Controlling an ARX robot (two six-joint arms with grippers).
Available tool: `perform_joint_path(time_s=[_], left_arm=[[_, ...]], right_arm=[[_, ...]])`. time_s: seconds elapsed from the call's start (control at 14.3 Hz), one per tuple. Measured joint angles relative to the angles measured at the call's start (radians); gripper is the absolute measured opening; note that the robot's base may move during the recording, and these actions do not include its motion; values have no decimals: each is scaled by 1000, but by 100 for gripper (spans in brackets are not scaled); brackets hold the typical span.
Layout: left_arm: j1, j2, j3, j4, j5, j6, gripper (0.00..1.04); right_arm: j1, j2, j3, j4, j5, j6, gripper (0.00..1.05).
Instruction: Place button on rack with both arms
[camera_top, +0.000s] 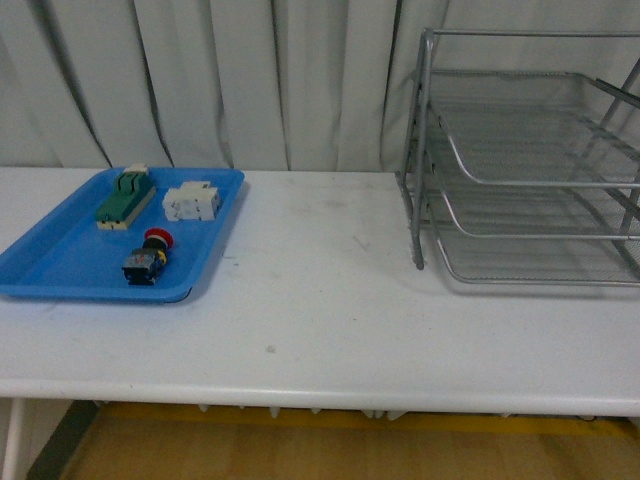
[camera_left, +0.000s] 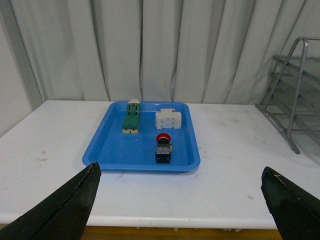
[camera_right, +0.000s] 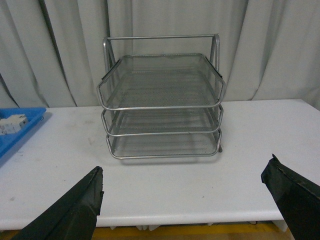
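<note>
The button (camera_top: 148, 257) lies on its side in the blue tray (camera_top: 60, 265) at the table's left, red cap toward the curtain; the left wrist view shows the button (camera_left: 163, 147) too. The silver wire rack (camera_top: 530, 170) stands at the right with three mesh tiers, and the right wrist view faces the rack (camera_right: 162, 105) head on. Neither arm appears in the front view. My left gripper (camera_left: 180, 200) hangs open short of the table's near edge, well back from the tray. My right gripper (camera_right: 182, 200) is open as well, in front of the rack, holding nothing.
In the blue tray (camera_left: 100, 150) a green-and-cream block (camera_top: 124, 198) and a white block (camera_top: 191, 201) lie behind the button. Bare white tabletop (camera_top: 320, 300) stretches between tray and rack. A pale curtain closes off the back.
</note>
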Motion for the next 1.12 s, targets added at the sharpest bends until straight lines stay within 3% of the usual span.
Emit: perform_joint_path(time_s=[1.12], left_arm=[[0,0,0,0,0,0,98]], right_arm=[[0,0,0,0,0,0,98]])
